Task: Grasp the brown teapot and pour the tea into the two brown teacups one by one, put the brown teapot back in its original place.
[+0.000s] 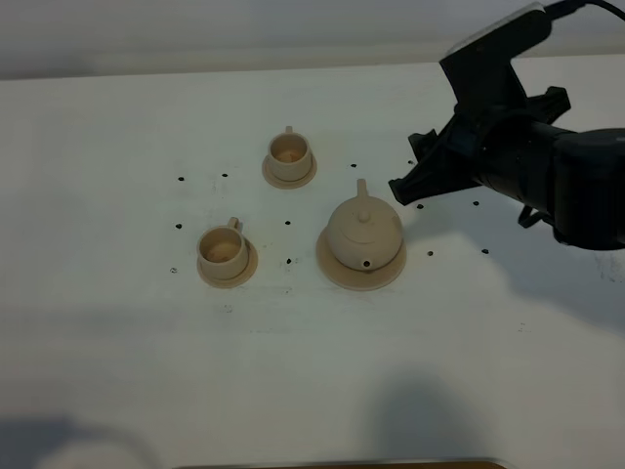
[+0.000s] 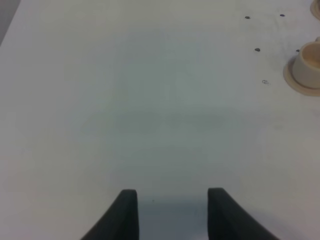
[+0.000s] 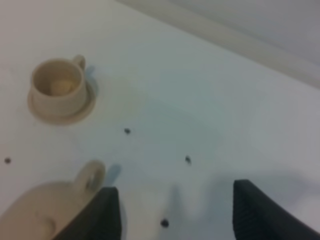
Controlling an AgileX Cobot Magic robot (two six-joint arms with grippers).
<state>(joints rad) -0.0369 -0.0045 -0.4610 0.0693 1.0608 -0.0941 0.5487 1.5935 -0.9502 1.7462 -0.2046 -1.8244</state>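
The brown teapot [image 1: 363, 233] stands upright with its lid on, on its wide tan saucer [image 1: 337, 269], right of the table's middle. Its loop handle [image 3: 90, 175] points to the far side. One brown teacup [image 1: 290, 154] stands on its small saucer behind and left of the teapot; it also shows in the right wrist view [image 3: 59, 85]. The other teacup [image 1: 224, 250] stands on its saucer to the teapot's left and shows at the edge of the left wrist view [image 2: 307, 65]. My right gripper [image 1: 405, 166] is open and empty, just behind and right of the teapot, apart from it [image 3: 175, 212]. My left gripper [image 2: 172, 210] is open and empty over bare table.
The white table [image 1: 117, 371] carries several small black dots [image 1: 289, 223] around the cups and the teapot. The right arm's dark body [image 1: 566, 181] fills the far right. A brownish strip [image 1: 342, 464] runs along the near edge.
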